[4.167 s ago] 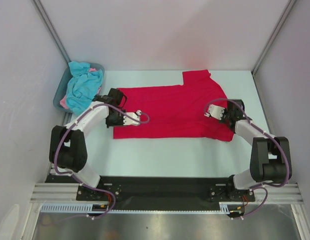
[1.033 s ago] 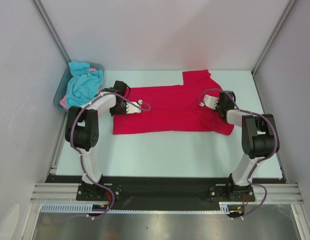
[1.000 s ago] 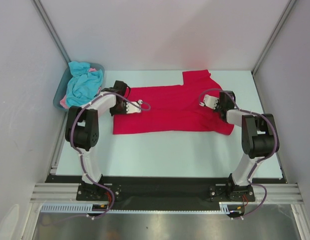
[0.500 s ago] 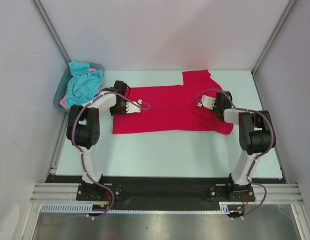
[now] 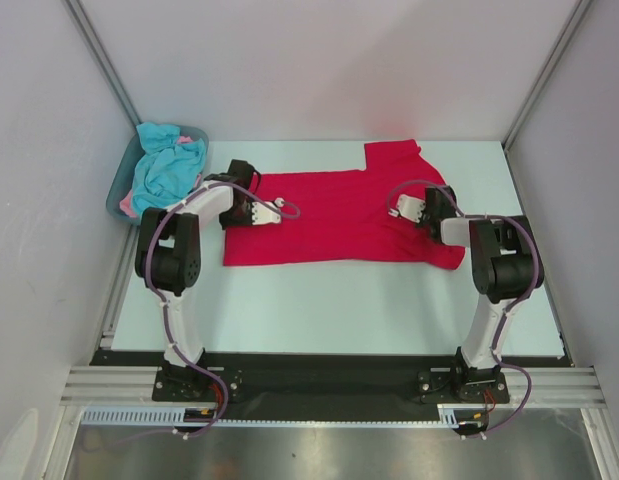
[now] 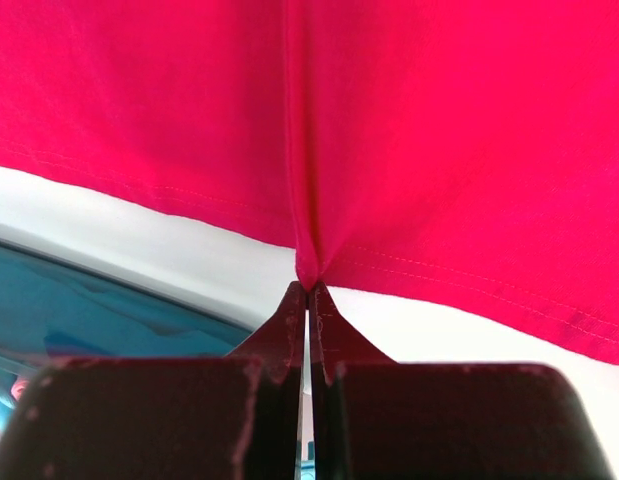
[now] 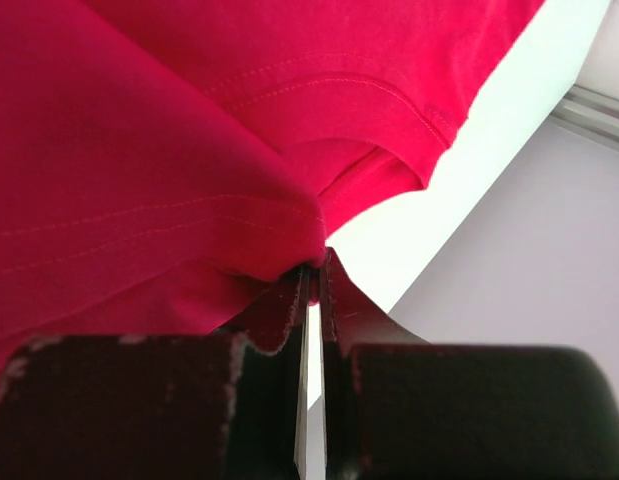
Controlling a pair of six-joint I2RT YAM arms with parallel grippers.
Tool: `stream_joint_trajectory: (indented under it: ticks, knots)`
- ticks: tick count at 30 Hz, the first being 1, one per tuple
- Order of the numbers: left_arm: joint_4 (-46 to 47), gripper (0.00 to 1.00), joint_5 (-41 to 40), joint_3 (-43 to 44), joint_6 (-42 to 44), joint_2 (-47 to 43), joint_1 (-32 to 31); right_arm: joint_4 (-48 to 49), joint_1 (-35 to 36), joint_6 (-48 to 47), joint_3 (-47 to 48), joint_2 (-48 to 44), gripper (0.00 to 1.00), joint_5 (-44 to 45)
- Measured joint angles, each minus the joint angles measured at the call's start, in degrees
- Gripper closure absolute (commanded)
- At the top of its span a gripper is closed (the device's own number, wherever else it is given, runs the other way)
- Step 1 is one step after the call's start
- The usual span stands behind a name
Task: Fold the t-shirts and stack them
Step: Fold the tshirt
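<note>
At the table's (image 5: 339,300) far left, a grey-blue tub (image 5: 116,192) holds a bunched turquoise t-shirt (image 5: 165,168). The red t-shirt (image 5: 339,215) lies spread mid-table; the left gripper (image 6: 308,290) is closed on its left hem, and the right gripper (image 7: 312,272) is closed on its right side.

red tee (image 5: 339,220) spread flat, turq tee (image 5: 167,175) crumpled

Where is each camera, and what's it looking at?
Top external: high behind the arms, looking down at the table and red t-shirt; both arms show.
Left wrist: on left arm, facing the shirt's hem; left gripper pinches it.
Right wrist: on right arm, facing a shirt fold; right gripper pinches it.
Shared: the red t-shirt.
</note>
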Motion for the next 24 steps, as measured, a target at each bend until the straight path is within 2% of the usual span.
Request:
stream_joint_trajectory:
  ticks: [18, 20, 21, 22, 24]
  knots:
    - [-0.02, 1.00, -0.63, 1.20, 0.00, 1.03, 0.04, 0.42, 0.31, 0.79, 0.90, 1.77, 1.00, 1.05]
    - [-0.02, 1.00, -1.03, 1.27, 0.00, 1.46, 0.04, 0.39, 0.42, 0.83, 0.98, 1.86, 0.95, 1.27]
    - [-0.04, 1.00, -1.31, 1.36, 0.00, 1.79, 0.04, 0.39, 0.48, 0.83, 1.05, 1.97, 0.89, 1.51]
    - [0.00, 1.00, -1.49, 1.44, 0.00, 2.16, 0.04, 0.42, 0.61, 0.87, 1.18, 2.14, 0.81, 1.79]
    - [0.02, 1.00, -1.68, 1.49, 0.00, 2.89, 0.04, 0.66, 0.98, 0.63, 1.42, 2.47, 0.58, 2.82]
